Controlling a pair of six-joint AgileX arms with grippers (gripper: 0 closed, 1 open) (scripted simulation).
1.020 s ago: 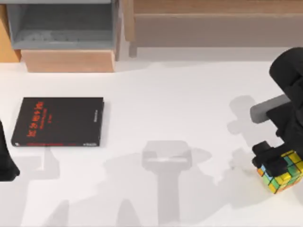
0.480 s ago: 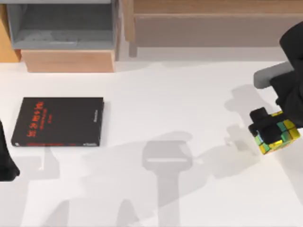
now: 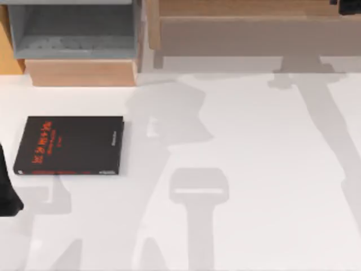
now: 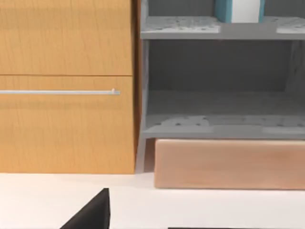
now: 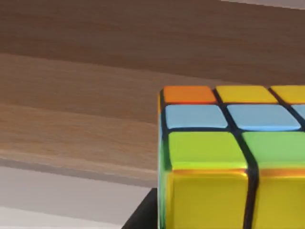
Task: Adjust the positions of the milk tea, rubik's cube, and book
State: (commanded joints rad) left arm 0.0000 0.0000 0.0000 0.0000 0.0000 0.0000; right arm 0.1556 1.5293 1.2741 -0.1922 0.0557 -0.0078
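The right gripper [image 5: 228, 224], clenched on the small yellow, green, blue and orange rubik's cube [image 5: 228, 157] at one o'clock, may clip the brown wooden shelf [image 5: 71, 95] and lose it, while the thin black red-lettered book [image 3: 69, 145] lies at nine o'clock near the parked left arm [image 3: 7, 192].

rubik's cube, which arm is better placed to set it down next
Right. In the right wrist view the rubik's cube sits close up at that arm's end effector, facing the wooden shelf. The left arm is parked at the table's left edge beside the book.
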